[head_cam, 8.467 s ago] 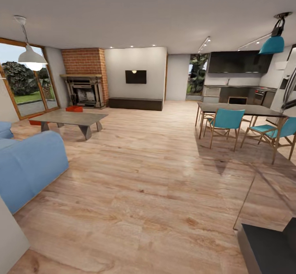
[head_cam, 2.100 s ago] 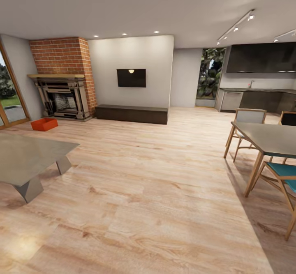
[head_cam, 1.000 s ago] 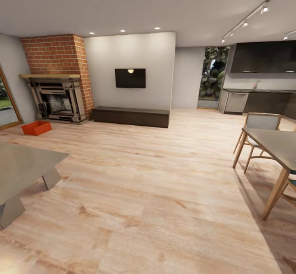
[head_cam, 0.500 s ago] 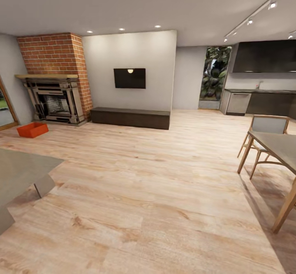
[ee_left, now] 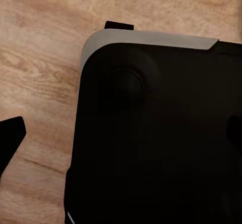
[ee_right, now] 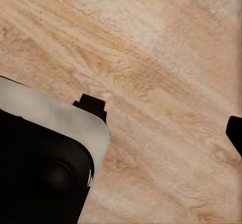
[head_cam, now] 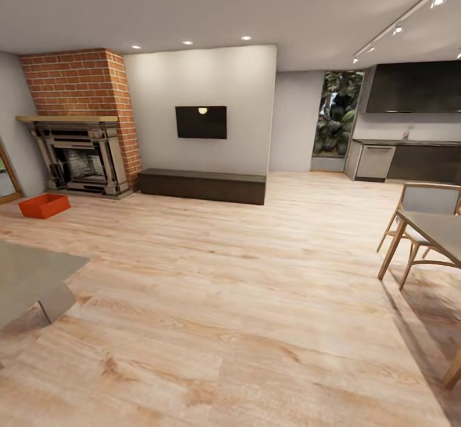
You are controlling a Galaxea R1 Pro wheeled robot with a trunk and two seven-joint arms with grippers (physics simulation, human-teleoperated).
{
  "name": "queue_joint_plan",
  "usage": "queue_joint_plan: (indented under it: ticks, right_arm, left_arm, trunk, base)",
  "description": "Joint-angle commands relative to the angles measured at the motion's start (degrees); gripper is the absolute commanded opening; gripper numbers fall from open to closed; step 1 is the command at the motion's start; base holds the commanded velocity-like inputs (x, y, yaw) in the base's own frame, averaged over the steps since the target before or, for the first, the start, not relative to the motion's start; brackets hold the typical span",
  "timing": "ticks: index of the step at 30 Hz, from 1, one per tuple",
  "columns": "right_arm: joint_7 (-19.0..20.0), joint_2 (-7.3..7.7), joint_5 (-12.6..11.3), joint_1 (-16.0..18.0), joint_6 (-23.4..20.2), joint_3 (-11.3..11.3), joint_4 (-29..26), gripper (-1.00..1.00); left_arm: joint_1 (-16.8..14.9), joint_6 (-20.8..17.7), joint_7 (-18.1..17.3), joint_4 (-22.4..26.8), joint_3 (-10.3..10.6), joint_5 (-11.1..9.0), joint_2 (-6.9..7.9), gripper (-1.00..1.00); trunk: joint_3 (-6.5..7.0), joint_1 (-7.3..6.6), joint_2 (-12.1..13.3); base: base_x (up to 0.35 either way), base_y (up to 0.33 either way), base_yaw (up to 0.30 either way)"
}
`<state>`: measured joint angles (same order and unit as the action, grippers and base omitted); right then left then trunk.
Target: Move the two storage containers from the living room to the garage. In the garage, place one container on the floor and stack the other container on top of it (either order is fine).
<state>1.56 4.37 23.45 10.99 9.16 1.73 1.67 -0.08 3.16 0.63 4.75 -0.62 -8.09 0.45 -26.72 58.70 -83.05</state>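
One red-orange open-topped storage container [head_cam: 43, 205] sits on light wood plank flooring [head_cam: 243, 299] beside the dark fireplace [head_cam: 77, 158]; wrist views show the robot's black base [ee_left: 156, 133], and neither tool's spread can be told.

From the right wrist camera I look straight down on light wood plank flooring [ee_right: 151, 57], its grain running from about 10 o'clock toward 4 o'clock. At 7 o'clock I see the robot's base [ee_right: 40, 173]: a black body with a rounded corner, edged by a pale grey rim [ee_right: 60, 118]. A small dark tab [ee_right: 91, 105] juts from that rim toward 12 o'clock, lying against the floor. At 3 o'clock a dark, pointed shape [ee_right: 236, 133] enters at the frame edge; I cannot tell what it is. I cannot make out the jaws' stance.
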Motion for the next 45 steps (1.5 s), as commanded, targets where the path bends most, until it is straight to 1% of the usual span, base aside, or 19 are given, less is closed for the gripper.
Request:
queue_joint_plan:
  ticks: [1, 45]
  right_arm:
    - [0.1, 0.02, 0.2, 0.1, 0.3, 0.2, 0.2, 1.0]
    - [0.1, -0.01, 0.2, 0.1, 0.3, 0.2, 0.2, 1.0]
  left_arm:
    - [0.0, 0.1, 0.0, 0.0, 0.0, -0.4, -0.01, 1.0]
    - [0.0, 0.1, 0.1, 0.0, 0.0, -0.4, -0.01, 1.0]
  trunk:
    - [-0.05, 0.03, 0.0]
    - [-0.05, 0.03, 0.0]
  base:
    - [0.324, 0.0, 0.0]
    - [0.324, 0.0, 0.0]
